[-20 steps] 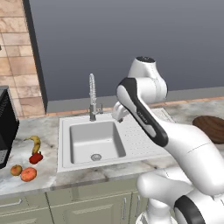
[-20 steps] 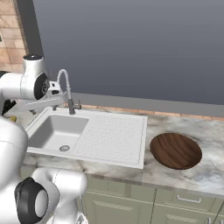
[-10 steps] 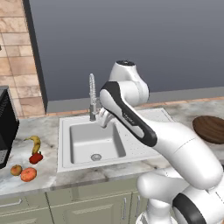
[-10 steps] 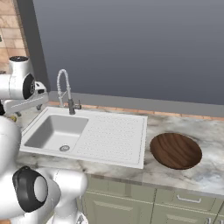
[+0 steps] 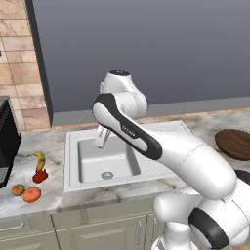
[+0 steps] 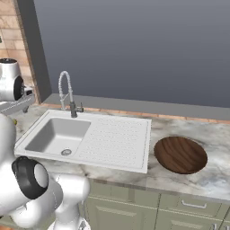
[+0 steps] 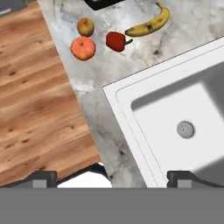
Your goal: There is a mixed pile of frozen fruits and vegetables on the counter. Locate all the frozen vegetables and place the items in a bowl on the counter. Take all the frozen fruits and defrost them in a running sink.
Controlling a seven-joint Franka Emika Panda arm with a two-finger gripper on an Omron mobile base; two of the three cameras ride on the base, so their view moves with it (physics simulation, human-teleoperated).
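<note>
In the hand view my gripper (image 7: 113,177) is open, its two dark fingertips (image 7: 41,177) far apart with nothing between them, high above the sink's (image 7: 144,94) left rim. Ahead on the counter (image 7: 94,74) lies the pile: the yellow banana (image 7: 148,24), the red pepper piece (image 7: 116,40), the orange-red tomato (image 7: 82,48) and the small orange-yellow fruit (image 7: 85,26). From the left base the banana (image 5: 39,159), pepper (image 5: 40,176), fruit (image 5: 18,189) and tomato (image 5: 31,195) sit left of the sink (image 5: 83,141). The wooden bowl (image 6: 180,154) stands empty at the far right.
A black appliance (image 5: 7,141) stands just behind the pile against the brick wall. The chrome spring faucet (image 6: 66,94) rises behind the basin, with the dotted drainboard (image 6: 119,139) to its right. No water shows at the drain (image 7: 186,129). Wooden floor (image 7: 35,87) lies beyond the counter's front edge.
The arm has swung left from the drainboard side across the sink toward the produce pile. The gripper has stayed open. No produce has moved.
</note>
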